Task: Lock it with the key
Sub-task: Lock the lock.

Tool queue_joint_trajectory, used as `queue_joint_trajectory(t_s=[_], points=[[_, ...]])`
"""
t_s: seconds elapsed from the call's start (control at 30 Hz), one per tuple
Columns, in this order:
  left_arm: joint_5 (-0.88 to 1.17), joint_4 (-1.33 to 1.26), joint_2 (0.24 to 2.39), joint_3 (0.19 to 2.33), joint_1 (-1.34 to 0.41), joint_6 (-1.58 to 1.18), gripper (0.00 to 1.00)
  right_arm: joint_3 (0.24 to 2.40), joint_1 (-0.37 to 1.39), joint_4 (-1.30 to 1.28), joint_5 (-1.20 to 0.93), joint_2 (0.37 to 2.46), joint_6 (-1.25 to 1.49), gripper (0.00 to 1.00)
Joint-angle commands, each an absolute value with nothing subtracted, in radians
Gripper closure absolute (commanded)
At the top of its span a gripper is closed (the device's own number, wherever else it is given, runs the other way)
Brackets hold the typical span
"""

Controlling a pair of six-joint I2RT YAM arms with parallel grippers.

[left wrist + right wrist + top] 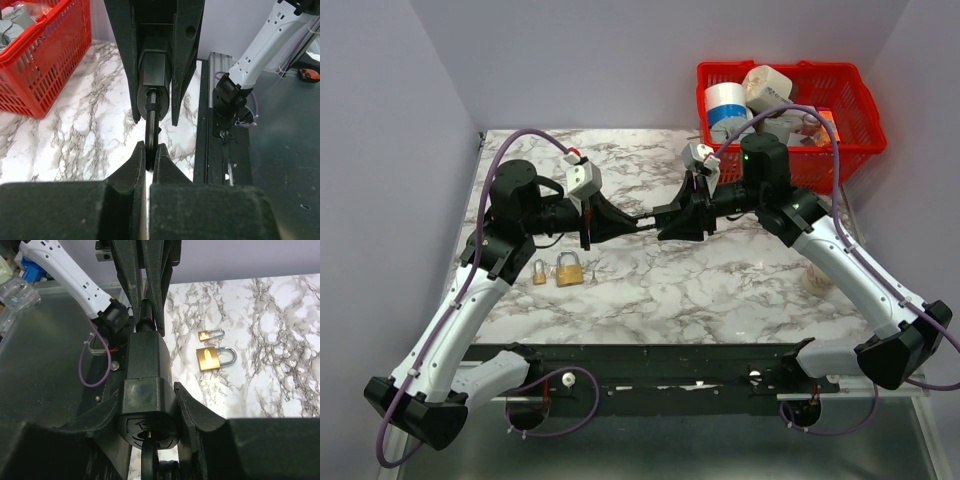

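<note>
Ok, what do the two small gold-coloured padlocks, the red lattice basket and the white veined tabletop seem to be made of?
Larger gold-coloured padlock and smaller gold-coloured padlock: probably brass bodies, from the yellow metallic sheen; shackles bright silvery, steel-like. Red lattice basket: moulded plastic, by its even colour and thin slats. Tabletop: white with grey veining, marble-look; stone or printed laminate cannot be told.

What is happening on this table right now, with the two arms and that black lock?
Both arms meet above the marble table, sharing a black padlock. The left gripper is shut on its shackle. The right gripper clamps the body, and what looks like the key sits at the keyhole facing that wrist. Two brass padlocks lie untouched on the table near the left arm.
</note>
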State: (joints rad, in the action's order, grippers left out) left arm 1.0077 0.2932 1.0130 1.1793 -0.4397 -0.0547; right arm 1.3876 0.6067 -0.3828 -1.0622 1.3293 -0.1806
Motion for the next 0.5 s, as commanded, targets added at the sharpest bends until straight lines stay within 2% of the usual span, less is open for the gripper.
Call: queue_joint_trajectory(t_s=[0.0, 0.47], points=[[1.078, 0.124, 1.019, 1.163, -0.466, -0.159, 1.0, 1.384, 0.643, -0.272, -1.048, 1.336, -0.218, 0.99], [0.993, -0.193, 1.092, 1.117, -0.586, -0.27, 1.0, 1.407, 0.712, -0.094, -1.127, 1.42, -0.084, 0.99]])
